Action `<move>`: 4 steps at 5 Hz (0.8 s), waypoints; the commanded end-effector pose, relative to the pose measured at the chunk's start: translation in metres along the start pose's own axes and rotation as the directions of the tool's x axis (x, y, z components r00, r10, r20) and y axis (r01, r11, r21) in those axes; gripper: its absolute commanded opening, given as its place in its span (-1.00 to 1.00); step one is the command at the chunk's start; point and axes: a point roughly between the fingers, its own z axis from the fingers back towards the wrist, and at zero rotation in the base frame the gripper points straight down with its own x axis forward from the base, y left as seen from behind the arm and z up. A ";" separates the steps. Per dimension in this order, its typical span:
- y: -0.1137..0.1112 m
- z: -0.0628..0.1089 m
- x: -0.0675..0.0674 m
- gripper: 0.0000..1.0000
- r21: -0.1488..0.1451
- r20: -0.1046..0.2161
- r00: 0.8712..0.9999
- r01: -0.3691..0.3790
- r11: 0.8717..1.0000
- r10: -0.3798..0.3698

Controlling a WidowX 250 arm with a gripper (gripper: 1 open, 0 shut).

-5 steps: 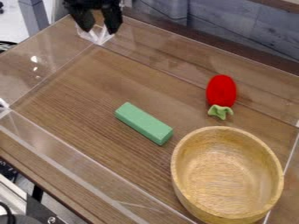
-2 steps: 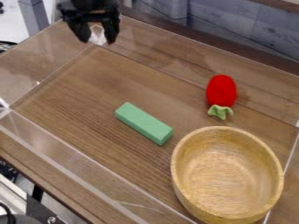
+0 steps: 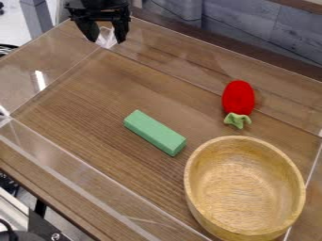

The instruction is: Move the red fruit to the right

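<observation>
The red fruit point(image 3: 238, 100) is a small matte strawberry-like toy with a green leafy cap. It lies on the wooden table at the right, just above the wooden bowl point(image 3: 244, 187). My gripper point(image 3: 102, 33) hangs at the far top left, far from the fruit, near the clear wall. Its dark fingers point down with a gap between them and hold nothing.
A green rectangular block point(image 3: 153, 132) lies mid-table, left of the bowl. Clear acrylic walls point(image 3: 51, 151) fence the wooden surface on the left, front and right. The table's front edge runs along the lower left.
The gripper has risen slightly and shifted a little toward the top left corner. The fruit, block and bowl have not moved.
</observation>
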 end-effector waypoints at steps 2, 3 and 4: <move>-0.017 0.010 0.026 1.00 0.017 0.061 0.997 0.055 0.998 -0.056; -0.007 0.018 0.022 1.00 0.035 0.066 0.997 0.042 0.998 -0.044; 0.004 0.029 0.019 1.00 0.051 0.074 0.997 0.018 0.999 -0.022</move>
